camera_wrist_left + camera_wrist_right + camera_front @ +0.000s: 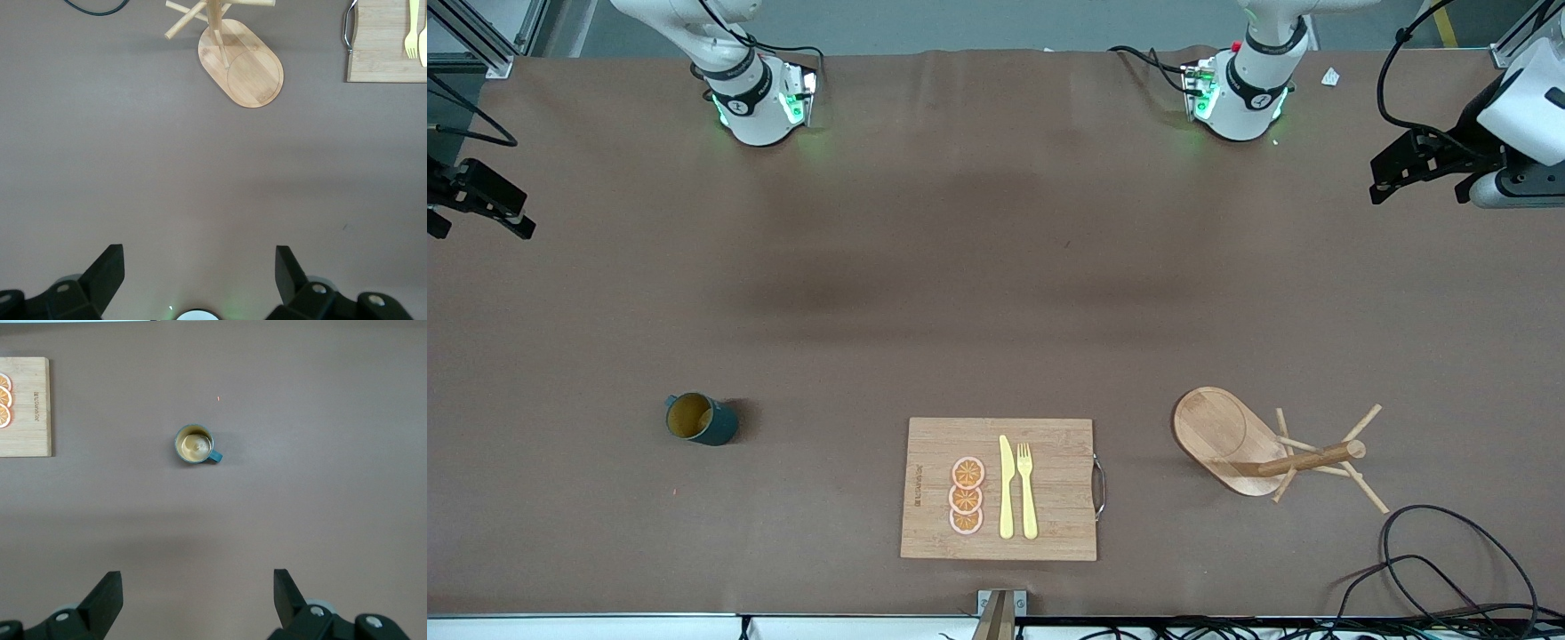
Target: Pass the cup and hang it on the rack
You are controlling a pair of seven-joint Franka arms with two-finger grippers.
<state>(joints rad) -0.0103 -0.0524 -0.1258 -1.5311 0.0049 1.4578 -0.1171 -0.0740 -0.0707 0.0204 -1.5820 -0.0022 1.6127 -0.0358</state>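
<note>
The cup [701, 419], dark teal with a mustard-yellow inside, stands upright on the brown table toward the right arm's end; in the right wrist view the cup [194, 445] shows its small handle. The rack [1227, 436], a light wooden mug tree with an oval base and thin pegs, stands toward the left arm's end; the rack [250, 67] also shows in the left wrist view. My right gripper [197, 587] hangs open and empty high over bare table, away from the cup. My left gripper [199, 267] hangs open and empty over bare table, away from the rack.
A wooden cutting board [1049, 444] lies between cup and rack, near the front edge, bearing a yellow knife [1006, 487], a yellow fork [1027, 489] and orange slices [967, 496]. Black cables [1449, 569] loop at the front corner by the rack.
</note>
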